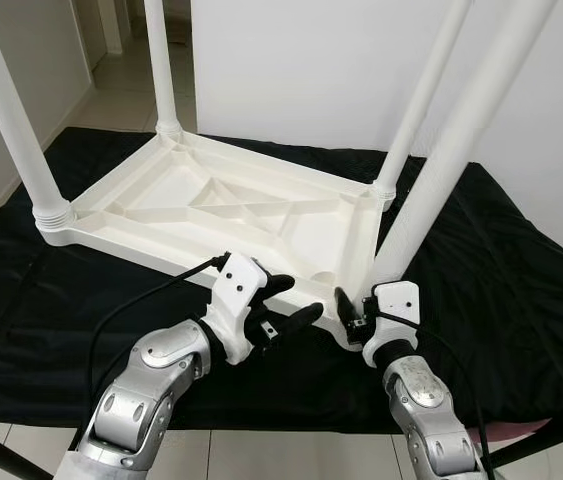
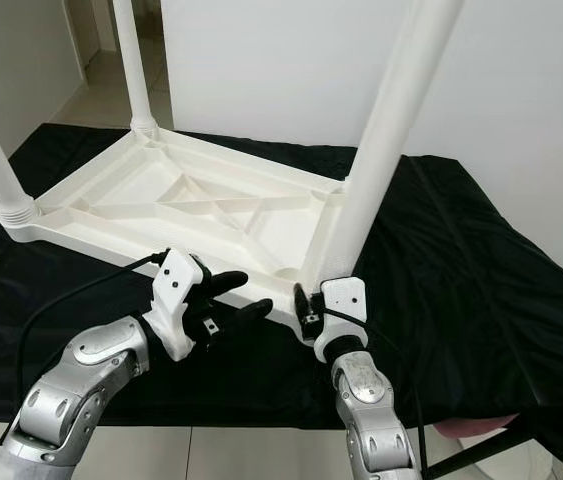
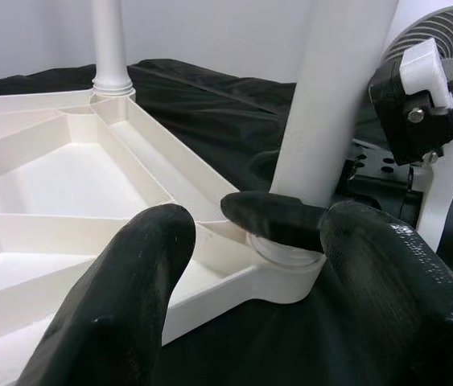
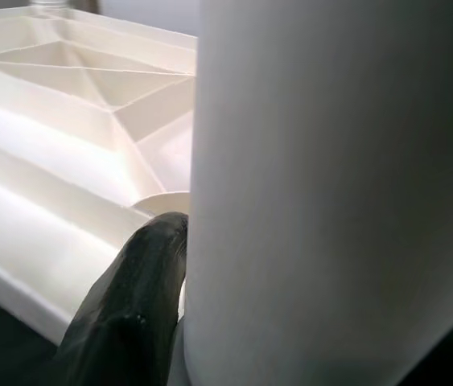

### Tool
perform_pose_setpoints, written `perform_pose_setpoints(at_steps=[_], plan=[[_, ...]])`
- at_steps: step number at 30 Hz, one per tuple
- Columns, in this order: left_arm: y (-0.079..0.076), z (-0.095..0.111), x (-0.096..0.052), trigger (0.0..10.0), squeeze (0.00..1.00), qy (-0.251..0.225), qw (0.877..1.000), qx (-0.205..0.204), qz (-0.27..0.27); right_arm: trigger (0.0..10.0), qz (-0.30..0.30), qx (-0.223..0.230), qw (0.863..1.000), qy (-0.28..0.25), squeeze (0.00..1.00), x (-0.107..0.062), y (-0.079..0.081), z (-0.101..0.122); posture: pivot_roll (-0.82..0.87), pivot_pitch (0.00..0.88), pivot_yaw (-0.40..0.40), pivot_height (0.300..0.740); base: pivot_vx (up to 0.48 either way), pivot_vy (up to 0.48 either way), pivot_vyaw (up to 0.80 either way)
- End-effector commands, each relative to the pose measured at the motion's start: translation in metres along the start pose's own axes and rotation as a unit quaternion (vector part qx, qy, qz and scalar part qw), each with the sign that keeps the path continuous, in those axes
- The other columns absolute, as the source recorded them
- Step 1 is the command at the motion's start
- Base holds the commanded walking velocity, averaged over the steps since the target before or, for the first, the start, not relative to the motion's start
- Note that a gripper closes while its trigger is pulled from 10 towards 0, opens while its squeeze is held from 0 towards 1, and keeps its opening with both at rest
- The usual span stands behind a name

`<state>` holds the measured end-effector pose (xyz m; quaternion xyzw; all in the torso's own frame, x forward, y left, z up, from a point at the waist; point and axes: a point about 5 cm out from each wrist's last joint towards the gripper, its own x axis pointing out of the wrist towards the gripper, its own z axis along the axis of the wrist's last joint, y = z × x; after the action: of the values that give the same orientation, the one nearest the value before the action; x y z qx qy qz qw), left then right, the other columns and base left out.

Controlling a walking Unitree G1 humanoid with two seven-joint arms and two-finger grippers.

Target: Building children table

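Note:
A white plastic children's table lies upside down on a black cloth, its legs pointing up. The nearest leg stands in the near right corner socket. My right gripper is shut around the base of that leg; one black finger presses against the leg, and the other is hidden behind it. My left gripper hovers open just left of that corner, by the table's near edge. In the left wrist view its fingers frame the socket and leg.
Three more legs rise at the near left, far left and far right corners. The black cloth covers the work surface, whose front edge is near my arms. A white wall stands behind; tiled floor lies to the left.

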<state>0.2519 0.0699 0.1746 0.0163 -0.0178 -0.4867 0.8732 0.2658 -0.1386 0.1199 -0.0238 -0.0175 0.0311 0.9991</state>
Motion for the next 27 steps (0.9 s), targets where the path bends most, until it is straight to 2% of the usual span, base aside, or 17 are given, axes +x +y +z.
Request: perform_pose_setpoints(at_steps=[1, 5, 6, 10, 11, 13, 14, 15, 20, 24, 25, 27], plan=[[0.004, 0.0, 0.007, 10.0, 0.0, -0.003, 0.999, 0.005, 0.033, 0.0, -0.083, -0.021, 0.996, 0.026, 0.0, 0.001, -0.018, -0.01, -0.03, 0.0, -0.065, 0.74, 0.0, 0.0, 0.0], [0.003, 0.003, 0.015, 10.0, 0.0, -0.01, 1.0, 0.006, 0.029, 0.0, -0.078, -0.003, 0.997, 0.027, 0.0, 0.006, -0.007, -0.01, -0.04, 0.0, -0.059, 0.74, 0.0, 0.0, 0.0], [0.001, 0.004, 0.016, 10.0, 0.0, -0.014, 0.999, 0.004, 0.028, 10.0, -0.068, -0.001, 0.997, 0.022, 0.0, 0.007, -0.002, -0.009, -0.05, 0.0, -0.054, 0.74, 0.0, 0.0, 0.0], [0.0, 0.005, 0.018, 10.0, 0.0, -0.012, 0.999, 0.016, 0.037, 10.0, -0.04, 0.012, 0.999, 0.008, 0.0, 0.006, 0.007, -0.004, -0.05, 0.0, -0.054, 0.74, 0.0, 0.0, 0.0], [-0.001, 0.005, 0.018, 10.0, 0.0, -0.012, 0.999, 0.014, 0.041, 10.0, -0.03, 0.01, 1.0, -0.001, 1.0, 0.005, 0.007, -0.002, -0.05, 0.0, -0.049, 0.74, 0.0, 0.0, 0.0], [-0.001, 0.005, 0.018, 10.0, 0.0, -0.012, 0.999, 0.014, 0.041, 10.0, -0.03, 0.01, 1.0, -0.001, 1.0, 0.005, 0.007, -0.002, -0.05, 0.0, -0.049, 0.74, 0.0, 0.0, 0.0], [-0.001, 0.006, 0.017, 10.0, 0.0, -0.012, 0.999, 0.013, 0.051, 10.0, -0.005, 0.007, 1.0, -0.017, 1.0, 0.003, 0.005, 0.002, -0.04, 0.0, -0.052, 0.74, 0.0, 0.0, 0.0], [-0.001, 0.006, 0.017, 10.0, 0.0, -0.012, 0.999, 0.013, 0.051, 10.0, -0.005, 0.007, 1.0, -0.017, 1.0, 0.003, 0.005, 0.002, -0.04, 0.0, -0.052, 0.74, 0.0, 0.0, 0.0], [-0.004, 0.008, 0.013, 10.0, 0.0, -0.013, 0.997, 0.05, 0.052, 10.0, 0.058, -0.005, 0.997, -0.041, 1.0, 0.002, -0.012, 0.01, -0.04, 0.0, -0.056, 0.74, 0.0, 0.0, 0.0], [-0.005, 0.007, 0.009, 10.0, 0.0, -0.005, 0.998, 0.045, 0.036, 10.0, 0.088, -0.011, 0.995, -0.04, 1.0, 0.004, -0.023, 0.013, -0.04, 0.0, -0.056, 0.74, 0.0, 0.0, 0.0], [-0.005, 0.003, 0.008, 10.0, 0.0, 0.013, 0.998, 0.046, 0.032, 10.0, 0.114, -0.024, 0.992, -0.04, 0.0, 0.006, -0.027, 0.014, -0.04, 0.0, -0.055, 0.74, 0.0, 0.0, 0.0], [-0.008, -0.003, 0.006, 10.0, 0.0, 0.036, 0.998, 0.044, 0.016, 10.0, 0.172, -0.028, 0.984, -0.035, 0.0, 0.009, -0.032, 0.015, -0.04, 0.0, -0.056, 0.74, 0.0, 0.0, 0.0]])
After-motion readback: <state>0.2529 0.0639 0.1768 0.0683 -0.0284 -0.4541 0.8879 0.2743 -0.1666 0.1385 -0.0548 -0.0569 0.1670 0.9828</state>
